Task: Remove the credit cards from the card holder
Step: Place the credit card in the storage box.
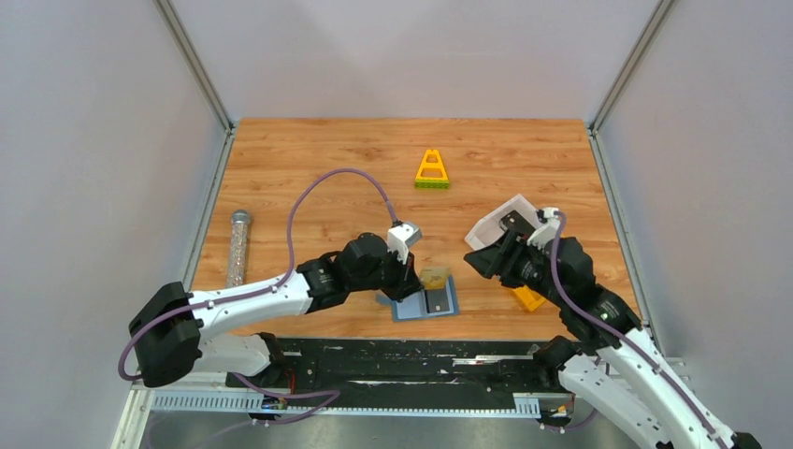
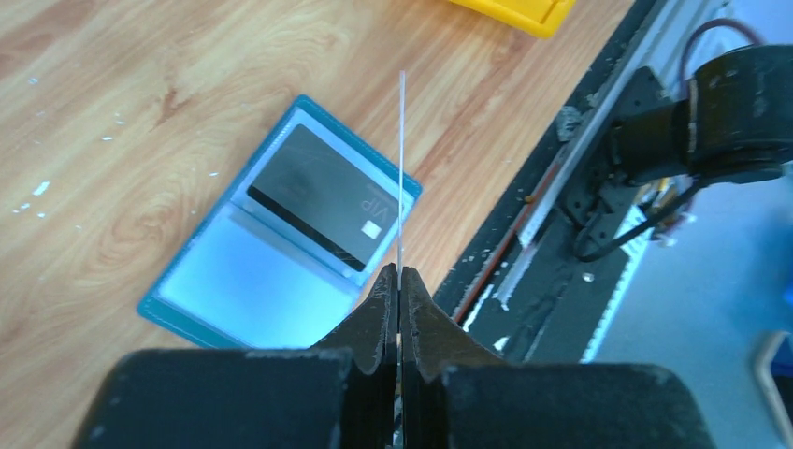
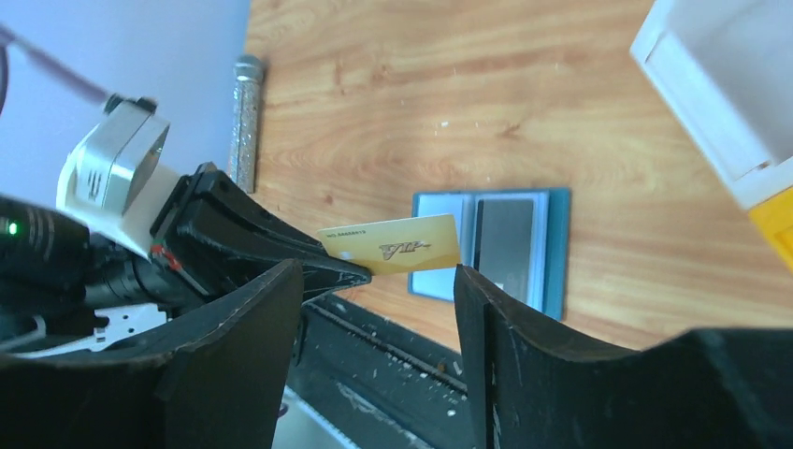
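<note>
Cards: you have one gold card point(image 3: 393, 248) out of the wallet point(image 2: 234, 281). It is pinched by one end in the left gripper point(image 2: 400, 271), whose jaws are closed tight on it. The gold card is raised off the table point(image 1: 327, 159), close over the wallet. From the left wrist you see it edge-on, as a thin pale line rising from the fingertips.

A dark card point(image 2: 318, 196) marked VIP in pale letters sits in one panel of the wallet. The other panel shows only a pale blue-grey pocket. The wallet lies open and flat on the wooden table, near the front edge, between the two arms.

The right gripper point(image 3: 374, 271) hangs just to the right of the gold card, facing it, with its jaws spread apart and nothing in them. From the right wrist, the card's free end shows in the gap between the two fingers, close to one of them. You cannot tell from these views whether it touches that finger.

Further out, a white bin point(image 1: 500, 220) stands just behind the right gripper, with a yellow bin point(image 1: 528, 297) beside it, partly under the right arm. A yellow triangular toy point(image 1: 431, 170) lies well apart toward the far side. A glittery silver microphone with a grey head lies along the left edge.
</note>
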